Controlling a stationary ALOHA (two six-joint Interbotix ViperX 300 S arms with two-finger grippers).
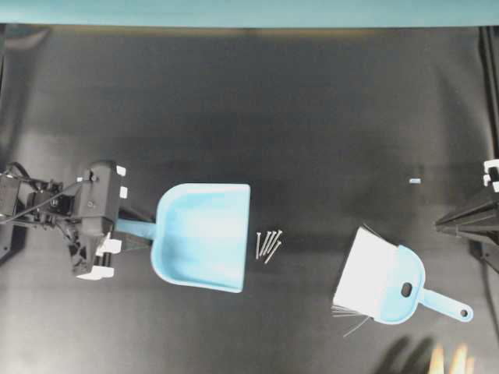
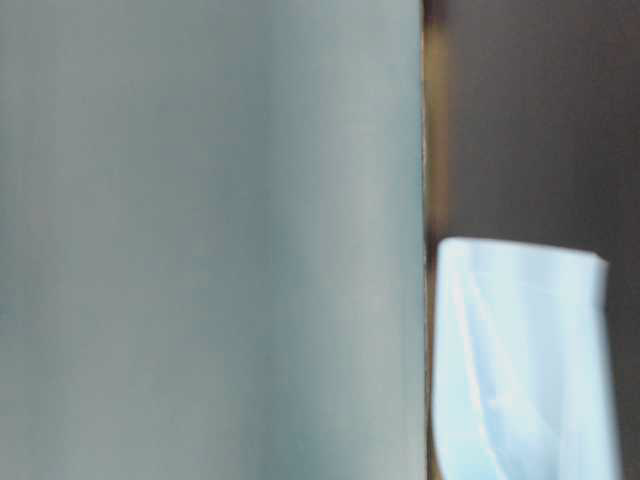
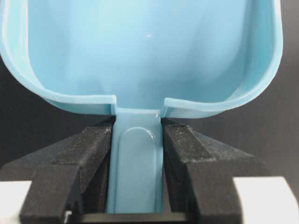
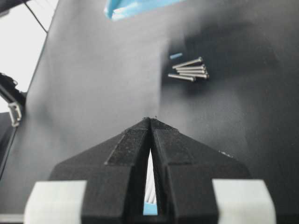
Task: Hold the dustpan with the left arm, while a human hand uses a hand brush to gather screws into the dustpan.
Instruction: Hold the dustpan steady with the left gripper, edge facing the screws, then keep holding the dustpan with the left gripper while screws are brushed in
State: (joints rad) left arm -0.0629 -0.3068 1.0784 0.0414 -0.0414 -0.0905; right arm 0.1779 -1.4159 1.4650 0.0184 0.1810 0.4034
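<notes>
While the left end effector [image 3: 135, 186] clamps its handle, the dustpan [image 1: 204, 236] lies lengthwise left-right, mouth toward the screws [image 1: 268, 244].

Black tabletop [image 1: 312, 117]; small pale-blue scrap [image 1: 415, 181]

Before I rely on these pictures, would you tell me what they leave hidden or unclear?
- Human hand: overhead view, only blurred fingertips; the bottom edge cuts off the rest.
- Table-level view: a blurred grey-green surface fills most of it; only part of the dustpan shows.
- Dustpan handle's ring: left wrist view, cut off by the bottom edge between the left gripper fingers.
- Right gripper: overhead view, mostly beyond the right edge.
</notes>
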